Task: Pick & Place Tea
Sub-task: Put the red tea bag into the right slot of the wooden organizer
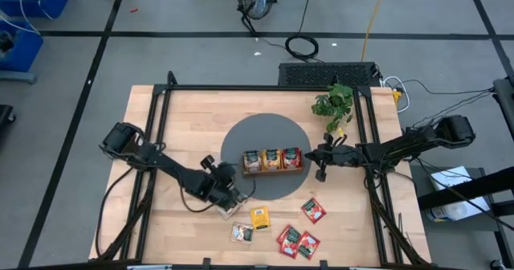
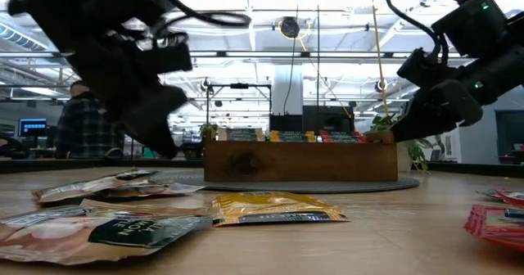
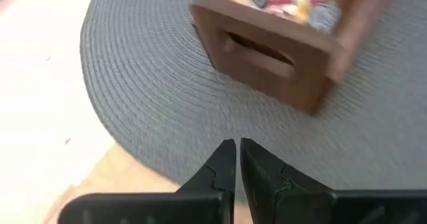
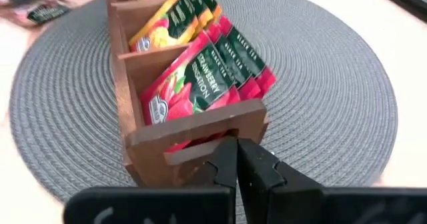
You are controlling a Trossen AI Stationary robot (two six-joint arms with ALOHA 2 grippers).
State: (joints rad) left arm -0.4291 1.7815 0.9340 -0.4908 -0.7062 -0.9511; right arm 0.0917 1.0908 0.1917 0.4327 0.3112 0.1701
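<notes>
Behind the table a workshop stretches away. Left jaws (image 1: 227, 198) pressed together, empty, hover over the mat's (image 1: 241, 133) edge; right jaws (image 1: 322, 173) likewise shut, empty, beside the wooden tray (image 1: 273, 171). Risk: nudging the tray off place. Loose tea sachets (image 1: 259, 217) lie near the table's front edge, others fill the tray.

Wooden tray (image 1: 272, 171) on grey mat (image 1: 241, 141) — plant (image 1: 335, 105) nearby

Red sachets (image 4: 200, 84) bore dark green labels, and orange-yellow sachets (image 4: 170, 21) stood beside them in the brown wooden tray (image 4: 193, 134). The round mat (image 4: 327, 97) was grey and ribbed, the counter (image 1: 177, 113) pale wood.
</notes>
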